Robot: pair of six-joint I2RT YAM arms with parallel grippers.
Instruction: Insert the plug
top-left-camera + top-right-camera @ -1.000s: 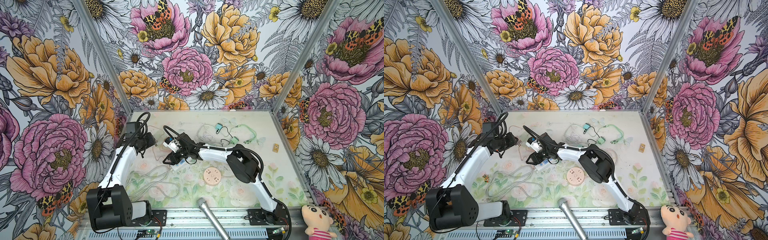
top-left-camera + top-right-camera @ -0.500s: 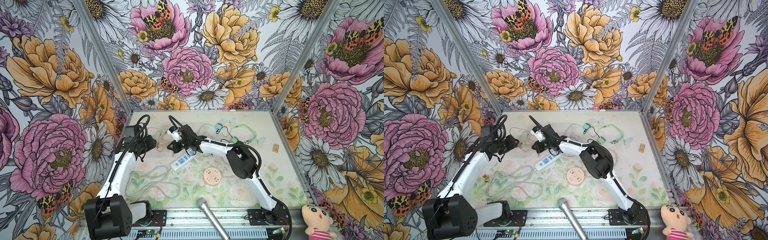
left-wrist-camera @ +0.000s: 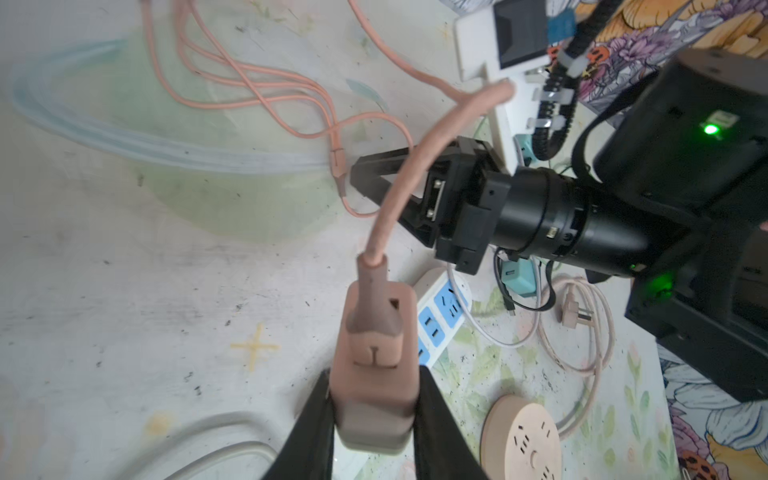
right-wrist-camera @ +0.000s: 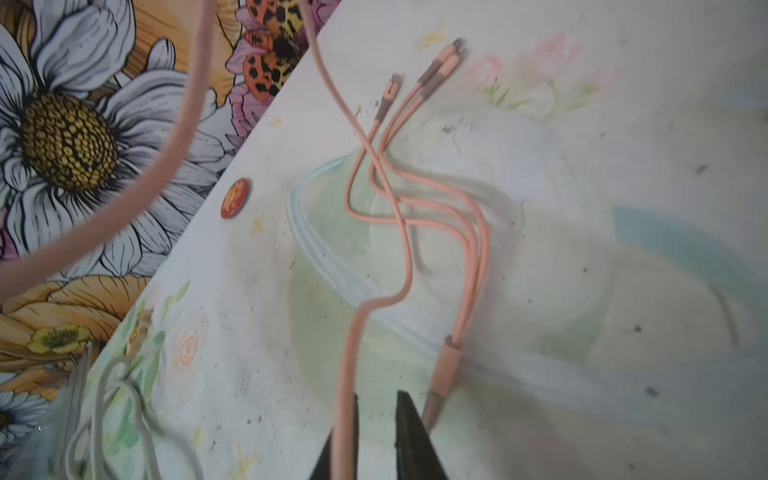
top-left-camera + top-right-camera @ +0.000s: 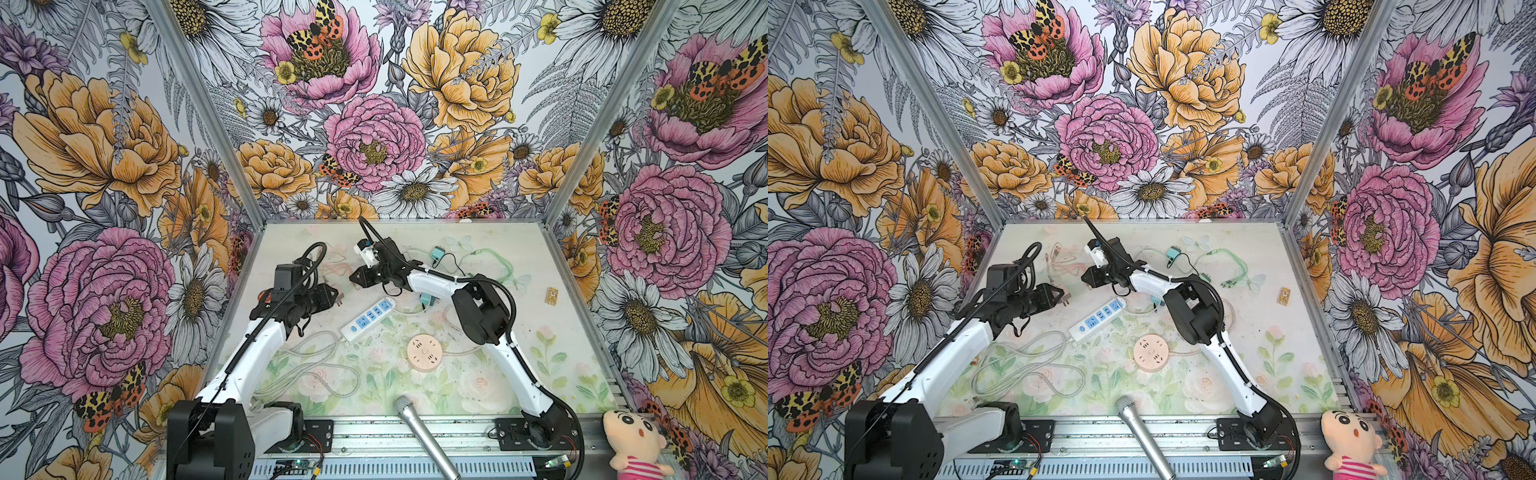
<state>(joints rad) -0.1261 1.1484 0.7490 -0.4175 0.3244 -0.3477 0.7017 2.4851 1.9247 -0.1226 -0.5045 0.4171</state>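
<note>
The plug (image 3: 376,365) was held above the table (image 5: 478,386), pinched across its flat body by the left claw (image 3: 374,388), whose jaws were pressed onto its two sides. In both top views it sat in the air just beside the strip (image 5: 368,319), on the left arm's side, and not yet over any blue socket. Its prongs were hidden in the left wrist view and showed only small in the top views, so their exact tilt could not be told. The cord (image 3: 395,187) rose from the plug in a stiff arc and crossed in front of the right claw (image 4: 376,401). That claw's jaws stood a little apart, with table showing between them. The cord ran along one jaw there, and whether it touched could not be told. The step in hand looked like the carry to a socket. To do it well, the left arm would probably need to turn the prongs square to the strip's face and centre them over one socket. It should then press straight down, since the strip lay loose and would likely skid under a slanted push. The right claw could usefully pin the strip or keep slack in the cord, because a taut cord might twist the plug in the pinch. The round socket (image 5: 424,353) lay well apart from the plug.
</note>
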